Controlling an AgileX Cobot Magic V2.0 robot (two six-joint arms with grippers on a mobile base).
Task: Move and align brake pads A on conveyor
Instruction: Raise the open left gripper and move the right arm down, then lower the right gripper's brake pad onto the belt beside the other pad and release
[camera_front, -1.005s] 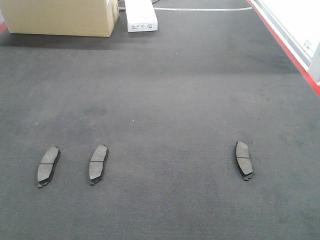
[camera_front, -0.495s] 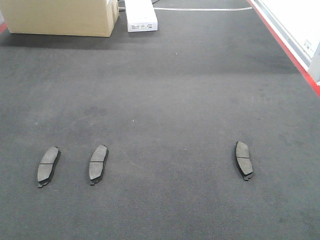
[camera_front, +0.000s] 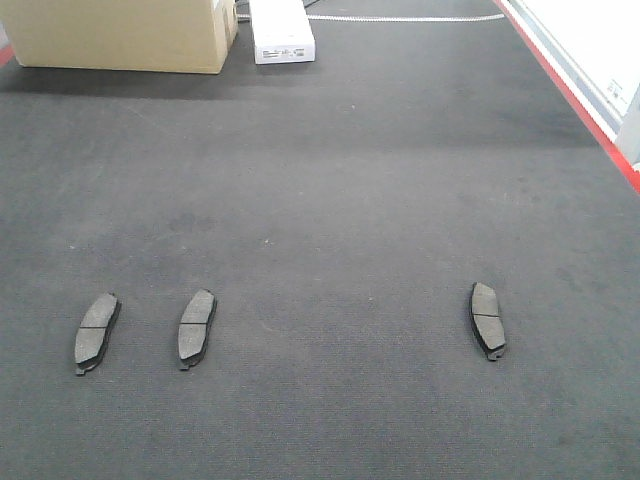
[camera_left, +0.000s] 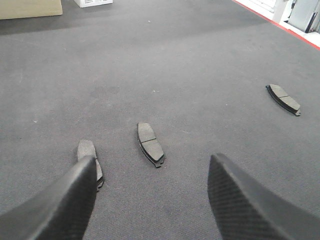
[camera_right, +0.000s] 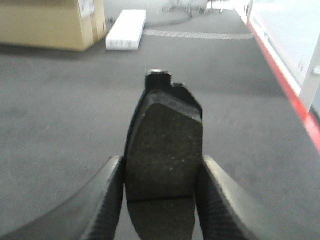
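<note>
Brake pads, flat dark grey oblongs: three (camera_front: 197, 328) lie in a row lower frame on charcoal felt conveyor (camera_front: 340, 180), fourth (camera_right: 164, 150) clamped in right claw (camera_right: 160, 195), unplaced; left claw (camera_left: 150, 200) apart, empty.

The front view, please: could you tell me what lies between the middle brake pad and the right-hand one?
Nothing: between the middle brake pad and the right-hand brake pad the front view shows only bare conveyor. The left wrist view agrees.

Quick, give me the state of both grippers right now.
Left gripper: open, holding nothing, jaws spread above the conveyor.
Right gripper: shut on a brake pad, held between the jaws.
</note>
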